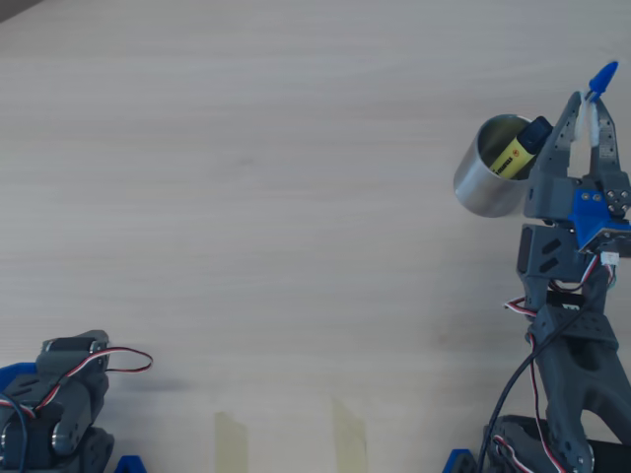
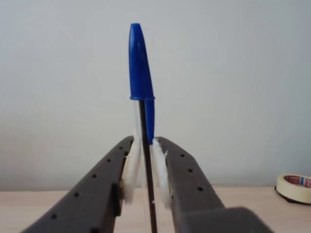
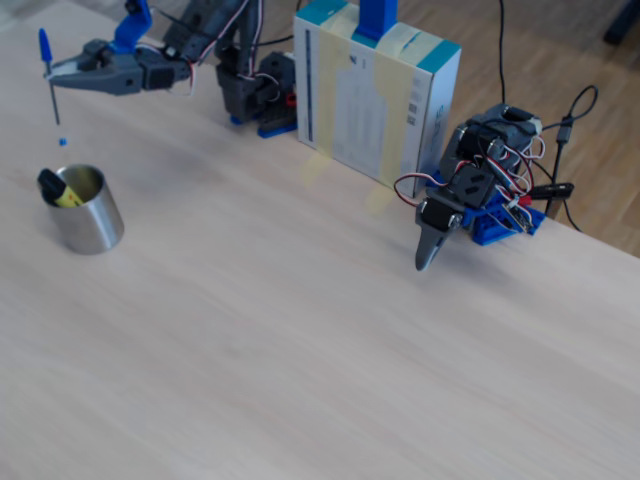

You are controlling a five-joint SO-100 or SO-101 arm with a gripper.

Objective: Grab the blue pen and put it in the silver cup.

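Note:
My gripper (image 1: 590, 106) is shut on the blue pen (image 1: 602, 77) and holds it upright above the table. In the wrist view the pen (image 2: 141, 68) stands between the white pads (image 2: 131, 167), blue cap up. In the fixed view the gripper (image 3: 55, 72) holds the pen (image 3: 44, 46) in the air, its small blue end hanging a little above and behind the silver cup (image 3: 88, 218). In the overhead view the cup (image 1: 485, 182) lies just left of the gripper. A yellow highlighter (image 1: 519, 152) with a dark cap stands inside it.
A second arm (image 3: 470, 200) rests on the table in the fixed view and shows at the lower left overhead (image 1: 59, 404). A white and teal box (image 3: 375, 95) stands at the table's back. A tape roll (image 2: 295, 187) lies at the right in the wrist view.

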